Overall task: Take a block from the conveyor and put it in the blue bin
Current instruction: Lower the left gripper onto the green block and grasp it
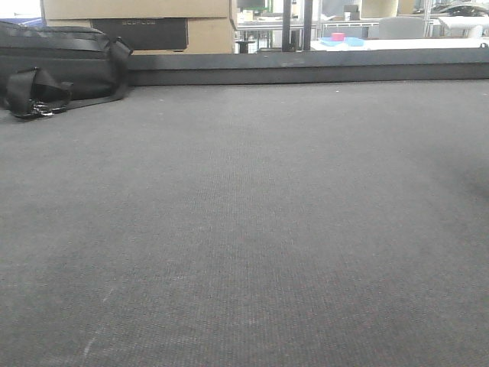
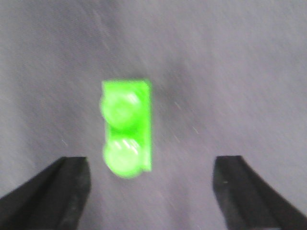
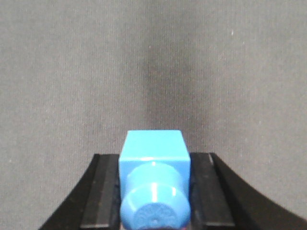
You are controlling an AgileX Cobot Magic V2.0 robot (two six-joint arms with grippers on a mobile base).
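In the left wrist view a bright green block (image 2: pixel 126 128) with two round studs lies on the dark grey conveyor (image 2: pixel 230 86). My left gripper (image 2: pixel 151 179) hangs above it, open, the block just ahead of and left of the gap between the black fingers (image 2: pixel 57 189). My right gripper (image 3: pixel 154 184) is shut on a blue block (image 3: pixel 154 160) with one round stud, held over the belt (image 3: pixel 72 72). The front view shows the bare conveyor (image 1: pixel 244 229) and its low dark rim (image 1: pixel 306 70), with no gripper or block. The blue bin is out of view.
A black bag (image 1: pixel 53 65) with straps sits at the belt's far left corner. Cardboard boxes (image 1: pixel 137 23) stand behind the rim. Far back on the right, a white table carries small pink and blue items (image 1: pixel 340 38).
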